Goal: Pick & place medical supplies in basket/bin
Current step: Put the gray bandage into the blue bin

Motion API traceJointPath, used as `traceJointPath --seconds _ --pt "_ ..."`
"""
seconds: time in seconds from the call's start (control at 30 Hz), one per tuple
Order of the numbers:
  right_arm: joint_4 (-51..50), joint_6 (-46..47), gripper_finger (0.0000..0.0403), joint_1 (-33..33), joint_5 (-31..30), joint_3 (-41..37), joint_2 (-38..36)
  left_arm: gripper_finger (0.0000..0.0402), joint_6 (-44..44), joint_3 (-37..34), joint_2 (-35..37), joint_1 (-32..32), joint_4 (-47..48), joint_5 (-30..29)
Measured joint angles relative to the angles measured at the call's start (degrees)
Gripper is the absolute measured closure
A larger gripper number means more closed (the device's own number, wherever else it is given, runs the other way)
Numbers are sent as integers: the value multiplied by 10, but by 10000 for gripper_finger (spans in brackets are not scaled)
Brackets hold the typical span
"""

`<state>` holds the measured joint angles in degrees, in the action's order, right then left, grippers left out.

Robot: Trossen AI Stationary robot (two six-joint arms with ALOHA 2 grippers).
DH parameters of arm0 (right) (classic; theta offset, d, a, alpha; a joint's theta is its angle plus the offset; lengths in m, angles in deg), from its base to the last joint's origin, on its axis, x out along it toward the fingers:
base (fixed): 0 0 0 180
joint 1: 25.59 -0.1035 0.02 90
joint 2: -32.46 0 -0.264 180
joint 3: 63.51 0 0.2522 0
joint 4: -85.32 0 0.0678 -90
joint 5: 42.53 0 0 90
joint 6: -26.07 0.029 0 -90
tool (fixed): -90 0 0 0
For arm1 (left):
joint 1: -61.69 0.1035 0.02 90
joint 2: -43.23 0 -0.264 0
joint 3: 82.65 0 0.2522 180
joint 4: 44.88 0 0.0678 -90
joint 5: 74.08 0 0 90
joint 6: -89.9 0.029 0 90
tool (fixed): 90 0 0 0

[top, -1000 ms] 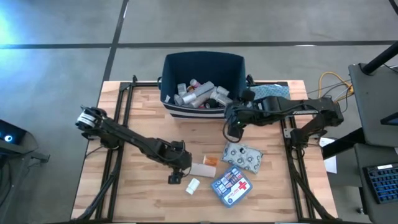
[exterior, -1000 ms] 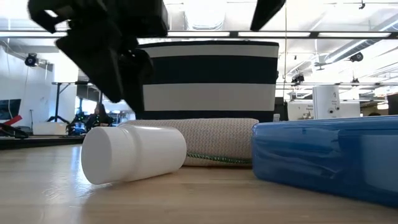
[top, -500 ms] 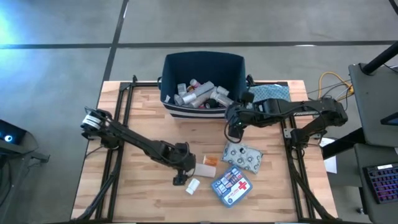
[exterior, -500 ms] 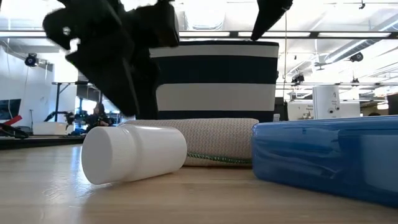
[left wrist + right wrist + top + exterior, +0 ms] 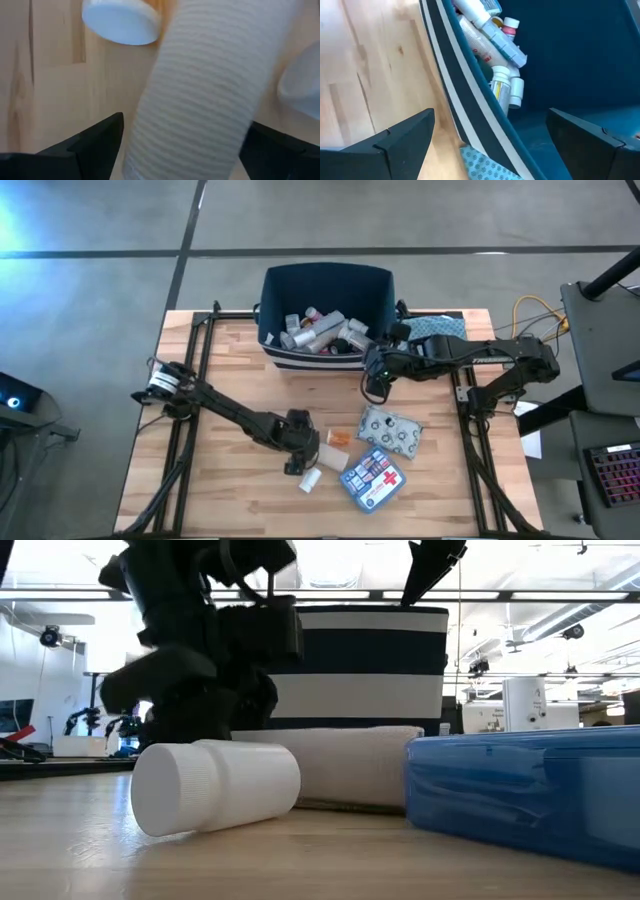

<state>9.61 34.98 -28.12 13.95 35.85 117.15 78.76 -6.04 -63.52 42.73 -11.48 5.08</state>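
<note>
We see a beige bandage roll (image 5: pixel 327 456), ribbed and cylindrical, lying on its side on the wooden table (image 5: pixel 220 370) a little toward the near edge; in the left wrist view it fills the space between the two spread fingers of the left gripper (image 5: pixel 298 460), which straddles it, though we cannot quite tell whether the fingers press on it. Just beside the roll lies a white pill bottle (image 5: pixel 310 478), tipped over, its ridged cap facing the low camera, and an orange vial (image 5: pixel 339 439) lies on the roll's far side. Toward the right edge sit the blue first-aid pouch (image 5: pixel 372 475), with its red cross, and a grey-blue patterned soft pouch. At the far edge stands the navy-blue bin (image 5: pixel 327 287) with white stripes near its base, holding a heap of white bottles (image 5: pixel 320 330). The right gripper (image 5: pixel 375 389) hangs with fingers wide apart and empty just in front of the bin's right near corner. A blue-grey patterned cloth (image 5: pixel 438 327) lies to the bin's right.
</note>
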Motion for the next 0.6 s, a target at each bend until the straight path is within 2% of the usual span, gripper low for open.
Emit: traceJointPath --seconds 0.1,0.2,0.33,0.47,0.5,0.6 --pt "0 -1 33 1 -10 0 -1 89 2 0 -4 0 -2 -2" --pt "3 -1 33 1 -10 0 -8 136 3 0 -1 0 3 -5" --pt "19 1 33 1 -17 0 -31 226 3 -1 30 1 26 -17" --pt "31 2 33 1 -58 0 -62 317 2 12 94 9 56 -18" --pt "32 4 33 1 -65 0 -70 331 1 21 113 12 71 -17" --pt "40 15 33 2 -83 0 -98 333 -1 64 173 27 121 -25"
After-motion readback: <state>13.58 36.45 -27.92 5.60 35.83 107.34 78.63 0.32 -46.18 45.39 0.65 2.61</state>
